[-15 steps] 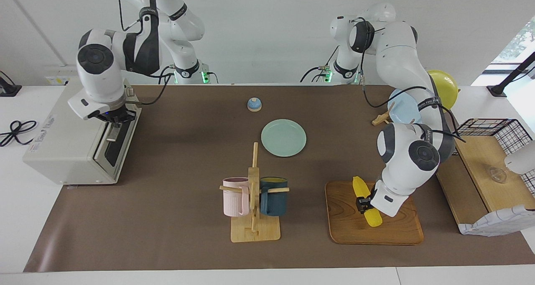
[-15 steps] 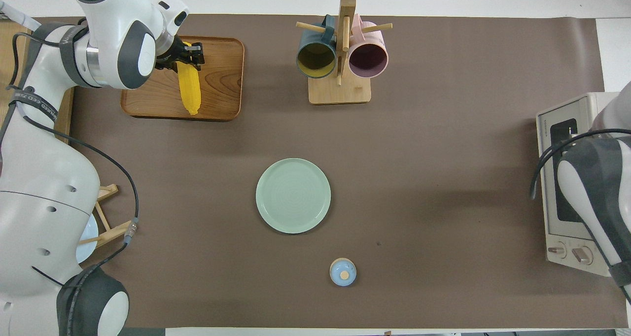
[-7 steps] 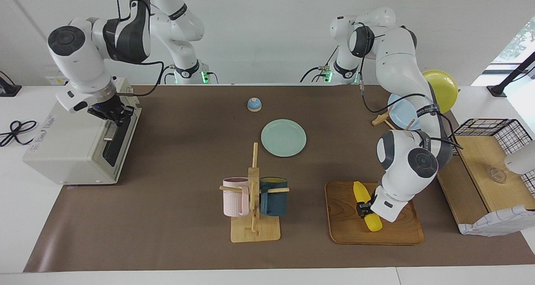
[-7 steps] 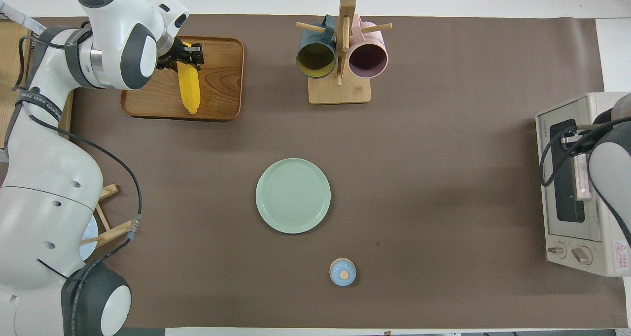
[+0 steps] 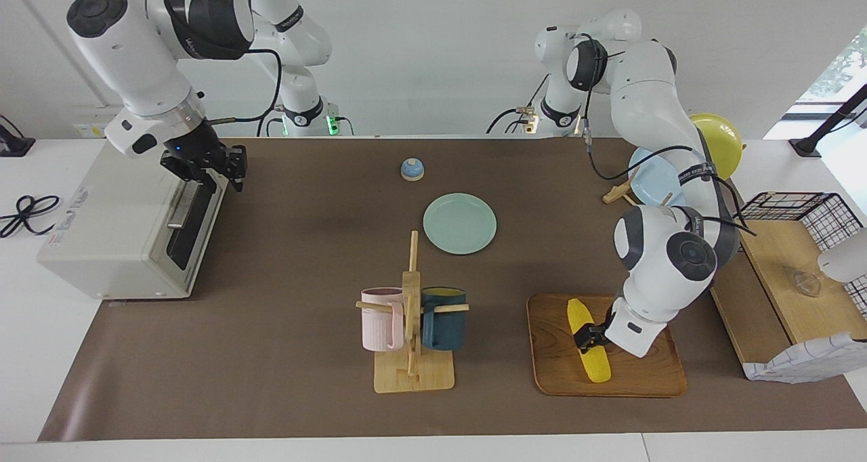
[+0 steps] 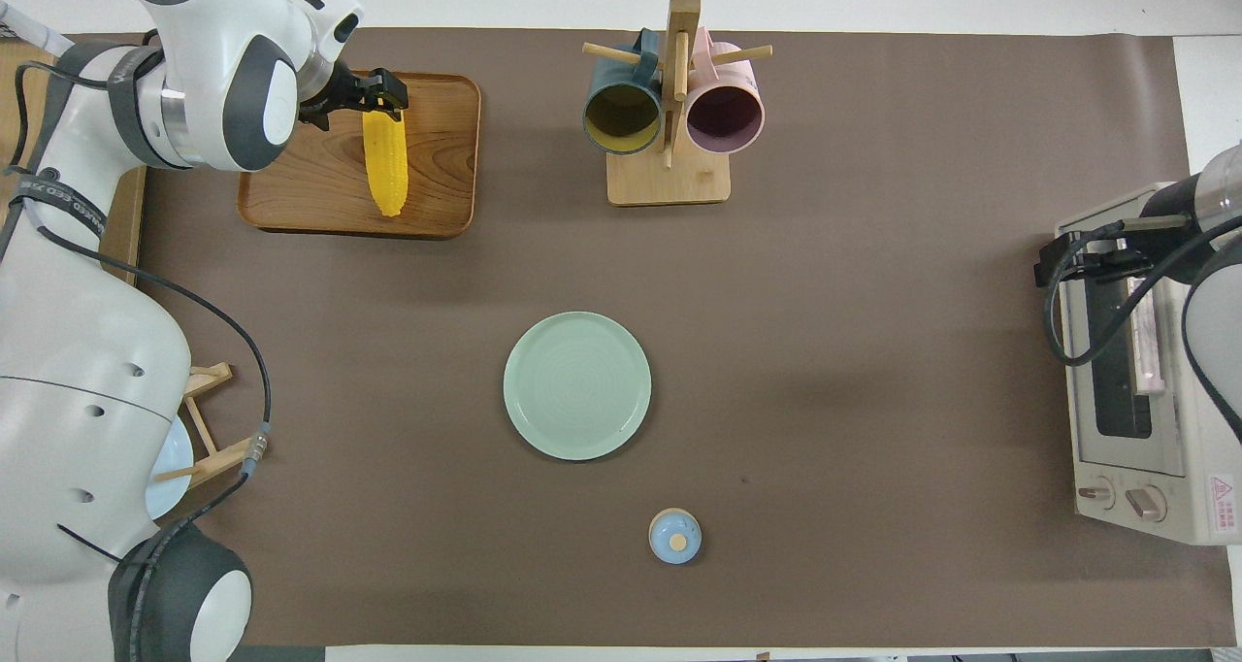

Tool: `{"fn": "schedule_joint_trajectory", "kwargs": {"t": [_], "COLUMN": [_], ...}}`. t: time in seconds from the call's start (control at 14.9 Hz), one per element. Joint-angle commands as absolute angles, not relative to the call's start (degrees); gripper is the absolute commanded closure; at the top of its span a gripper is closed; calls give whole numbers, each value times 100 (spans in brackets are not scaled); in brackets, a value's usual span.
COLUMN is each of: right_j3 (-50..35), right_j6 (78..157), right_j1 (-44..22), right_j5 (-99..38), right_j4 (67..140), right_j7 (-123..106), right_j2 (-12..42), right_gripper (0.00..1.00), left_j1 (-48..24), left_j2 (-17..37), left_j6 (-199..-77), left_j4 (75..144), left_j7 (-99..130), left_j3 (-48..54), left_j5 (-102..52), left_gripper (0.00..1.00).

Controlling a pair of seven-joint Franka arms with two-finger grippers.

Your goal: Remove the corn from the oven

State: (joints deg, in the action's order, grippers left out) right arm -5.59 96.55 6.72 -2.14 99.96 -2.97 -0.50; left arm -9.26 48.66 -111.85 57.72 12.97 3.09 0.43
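The yellow corn [image 5: 588,343] [image 6: 386,162] lies flat on a wooden tray [image 5: 643,374] [image 6: 437,128] at the left arm's end of the table, out of the oven. My left gripper [image 5: 586,332] [image 6: 374,94] hovers low over the cob's thick end, open, with the cob resting loose on the tray. The off-white oven [image 5: 115,225] [image 6: 1135,448] stands at the right arm's end, its dark glass door shut. My right gripper [image 5: 208,172] [image 6: 1067,262] hangs open above the door's top edge, holding nothing.
A wooden mug rack [image 5: 412,326] holds a pink and a dark blue mug mid-table. A green plate [image 5: 459,223] and a small blue bell [image 5: 412,169] lie nearer the robots. A dish rack with a blue plate [image 5: 653,177] and a wire basket [image 5: 813,208] stand beside the tray.
The left gripper has opened and let the corn settle on the tray. The right gripper has risen off the oven's door handle, swung toward the table's middle, and opened.
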Motion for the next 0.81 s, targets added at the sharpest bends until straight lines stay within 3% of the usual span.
{"fn": "schedule_joint_trajectory", "kwargs": {"t": [0.0, 0.34, 0.47, 0.74], "right_j3": [-562, -519, -204, -35], "right_j6": [9510, 9202, 9071, 8878], "right_j1": [712, 669, 99, -35], "right_j5": [-290, 88, 263, 62], "right_j4": [9897, 9686, 9546, 9448], "right_j7": [-404, -396, -151, 17], "right_j2": [0, 105, 53, 44], "right_gripper": [0, 0, 0, 0], "left_j1": [-897, -668, -659, -668], "left_j2": [4081, 2508, 1954, 794], "left_j6": [-10708, -9503, -9003, -8359], "left_j4": [6222, 7100, 7416, 8215], "left_j7": [1318, 1318, 1371, 1397], "left_j3": [343, 334, 325, 308], "left_j5": [10, -141, -106, -97], "left_gripper": [0, 0, 0, 0]}}
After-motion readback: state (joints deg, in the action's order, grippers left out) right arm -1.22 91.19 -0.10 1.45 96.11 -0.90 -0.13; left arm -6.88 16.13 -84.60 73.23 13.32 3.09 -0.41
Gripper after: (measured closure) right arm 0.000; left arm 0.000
